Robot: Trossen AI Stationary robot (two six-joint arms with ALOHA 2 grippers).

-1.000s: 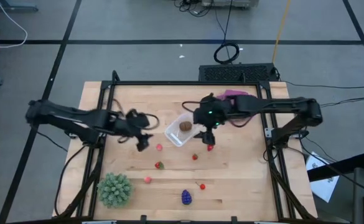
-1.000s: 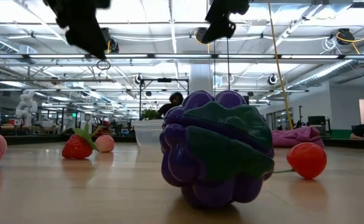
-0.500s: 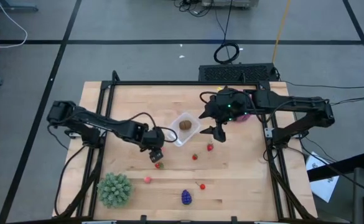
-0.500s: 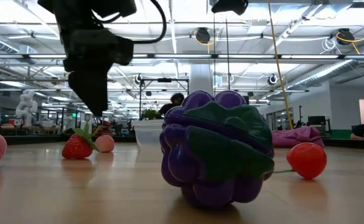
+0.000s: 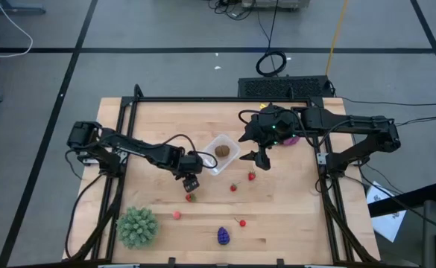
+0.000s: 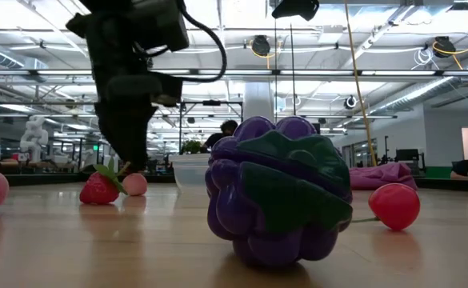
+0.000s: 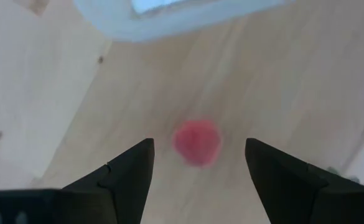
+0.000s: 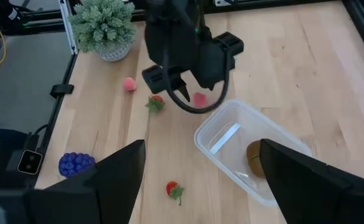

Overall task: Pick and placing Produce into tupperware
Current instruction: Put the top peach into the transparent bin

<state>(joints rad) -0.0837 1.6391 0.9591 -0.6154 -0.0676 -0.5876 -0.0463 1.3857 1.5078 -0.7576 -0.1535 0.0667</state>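
Observation:
My left gripper [image 7: 198, 149] is open and points down, one finger on each side of a pink berry [image 7: 196, 138] that lies on the table just near the tupperware [image 5: 221, 154]. In the high view this gripper [image 5: 190, 182] sits between the tub and a strawberry [image 5: 191, 197]. The clear tub holds the brown oval [image 5: 223, 150]. My right gripper [image 5: 261, 158] hangs open above the table, right of the tub. Red pieces [image 5: 233, 187] [image 5: 251, 176] [image 5: 241, 222], a pink one [image 5: 177, 215] and the purple grape bunch [image 5: 223, 236] lie on the wood.
A green spiky plant [image 5: 137, 226] stands at the near left corner. The magenta cloth [image 5: 291, 139] lies at the far right, partly under my right arm. In the low view the grape bunch [image 6: 278, 192] fills the foreground. A person shows in the room behind.
My left gripper has swung toward the table's right and near edge and come down over the pink berry beside the tub. My right gripper rose and drew back to the right of the tub early on, then kept still. No fruit has moved.

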